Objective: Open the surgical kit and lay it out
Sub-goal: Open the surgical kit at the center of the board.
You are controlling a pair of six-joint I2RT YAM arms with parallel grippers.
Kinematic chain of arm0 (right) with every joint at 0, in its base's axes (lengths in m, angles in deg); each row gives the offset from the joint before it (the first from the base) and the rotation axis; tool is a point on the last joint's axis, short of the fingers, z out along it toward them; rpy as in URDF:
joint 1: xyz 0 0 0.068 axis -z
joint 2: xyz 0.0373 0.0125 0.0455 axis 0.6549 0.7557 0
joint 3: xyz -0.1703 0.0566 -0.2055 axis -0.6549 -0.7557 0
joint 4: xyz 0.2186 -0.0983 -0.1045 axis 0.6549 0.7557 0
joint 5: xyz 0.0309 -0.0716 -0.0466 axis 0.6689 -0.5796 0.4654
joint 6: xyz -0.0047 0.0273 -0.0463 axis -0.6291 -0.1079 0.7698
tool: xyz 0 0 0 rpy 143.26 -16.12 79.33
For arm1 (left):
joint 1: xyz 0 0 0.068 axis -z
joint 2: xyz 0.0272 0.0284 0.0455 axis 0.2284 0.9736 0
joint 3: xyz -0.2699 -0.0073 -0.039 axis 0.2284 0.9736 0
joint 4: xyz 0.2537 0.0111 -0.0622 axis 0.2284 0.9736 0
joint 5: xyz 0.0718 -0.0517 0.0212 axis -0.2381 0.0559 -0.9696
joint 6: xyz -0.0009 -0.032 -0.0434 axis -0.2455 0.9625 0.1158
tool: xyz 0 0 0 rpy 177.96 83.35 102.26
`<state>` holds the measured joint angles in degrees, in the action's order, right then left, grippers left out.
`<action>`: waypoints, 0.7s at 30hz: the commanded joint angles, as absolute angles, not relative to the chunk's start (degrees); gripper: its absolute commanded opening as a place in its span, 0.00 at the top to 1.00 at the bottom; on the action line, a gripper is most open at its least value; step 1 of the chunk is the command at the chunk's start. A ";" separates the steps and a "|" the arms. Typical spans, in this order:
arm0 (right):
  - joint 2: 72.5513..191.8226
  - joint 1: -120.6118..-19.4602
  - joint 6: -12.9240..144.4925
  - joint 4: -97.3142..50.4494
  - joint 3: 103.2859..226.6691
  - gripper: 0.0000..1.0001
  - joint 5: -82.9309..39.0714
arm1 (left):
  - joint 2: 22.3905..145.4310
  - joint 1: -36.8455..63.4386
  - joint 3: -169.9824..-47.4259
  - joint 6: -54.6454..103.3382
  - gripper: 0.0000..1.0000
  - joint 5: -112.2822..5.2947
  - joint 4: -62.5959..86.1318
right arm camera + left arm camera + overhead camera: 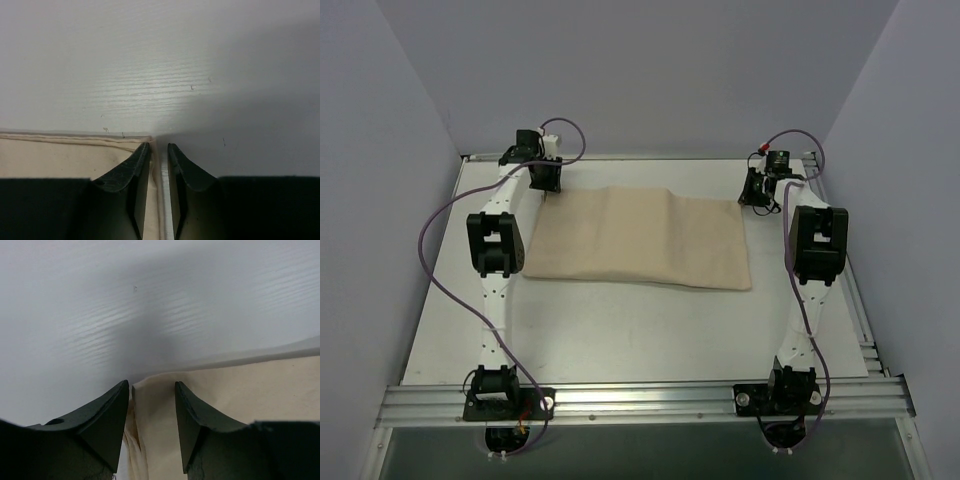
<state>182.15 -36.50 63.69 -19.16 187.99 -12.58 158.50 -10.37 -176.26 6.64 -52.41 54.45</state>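
The left gripper (152,390) and right gripper (159,148) stood released, jaws parted astride the far corners of the beige cloth wrap (640,242), lying flat between them, its contents seemingly not yet uncovered.

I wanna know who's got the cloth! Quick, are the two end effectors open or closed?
Left end effector: open, holding nothing, at a corner of the cloth wrap.
Right end effector: slightly open, holding nothing.
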 commanded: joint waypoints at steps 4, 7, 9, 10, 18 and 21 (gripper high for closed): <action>180.58 -36.87 63.81 -19.63 186.29 0.89 -12.78 | 160.99 -10.92 -181.03 8.72 0.49 -55.07 56.15; 179.69 -36.87 63.98 -20.16 185.50 0.97 -13.31 | 160.82 -10.83 -180.33 8.29 0.50 -55.34 55.18; 179.43 -36.87 64.25 -20.16 185.32 1.00 -13.66 | 160.64 -10.83 -180.15 8.20 0.60 -55.25 55.01; 179.17 -36.87 64.42 -20.07 185.32 1.00 -13.84 | 160.47 -10.83 -179.97 8.37 0.63 -55.08 54.66; 176.53 -36.87 65.56 -19.99 185.14 1.00 -15.94 | 150.29 -10.74 -166.92 8.90 0.98 -52.88 43.35; 175.30 -36.95 66.09 -19.98 185.14 1.00 -16.83 | 147.37 -10.74 -165.73 8.46 0.98 -50.34 43.39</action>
<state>180.82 -36.57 64.48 -21.24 185.31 -14.41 153.82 -10.53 -166.05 8.10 -53.35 48.15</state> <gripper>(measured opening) 0.001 0.040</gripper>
